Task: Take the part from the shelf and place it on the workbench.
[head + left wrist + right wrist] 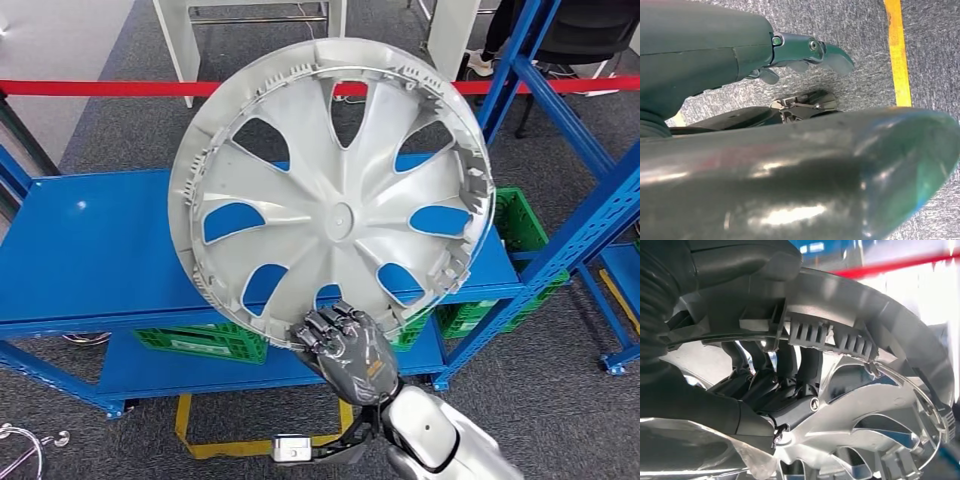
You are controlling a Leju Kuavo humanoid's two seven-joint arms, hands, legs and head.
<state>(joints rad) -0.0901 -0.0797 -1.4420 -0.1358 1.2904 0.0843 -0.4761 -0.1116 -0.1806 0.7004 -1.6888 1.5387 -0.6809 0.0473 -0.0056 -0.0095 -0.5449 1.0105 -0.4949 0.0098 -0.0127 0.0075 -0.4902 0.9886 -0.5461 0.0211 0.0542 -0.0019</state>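
Note:
The part is a large silver wheel cover (332, 200) with spoke openings. It is tilted up, its ribbed back towards me, in front of the blue shelf (90, 250). My right hand (347, 345) grips its lower rim from below. In the right wrist view the dark fingers (791, 385) curl over the inner rim of the wheel cover (874, 405), with the thumb on the other side. My left hand (810, 50) hangs over the grey carpet, its fingers stretched out and holding nothing.
Green crates (204, 342) (521, 225) sit on the shelf's lower level. Blue uprights (573, 230) stand at the right. A red barrier tape (90, 88) runs behind the shelf. Yellow floor tape (185, 425) (898, 55) marks the carpet below.

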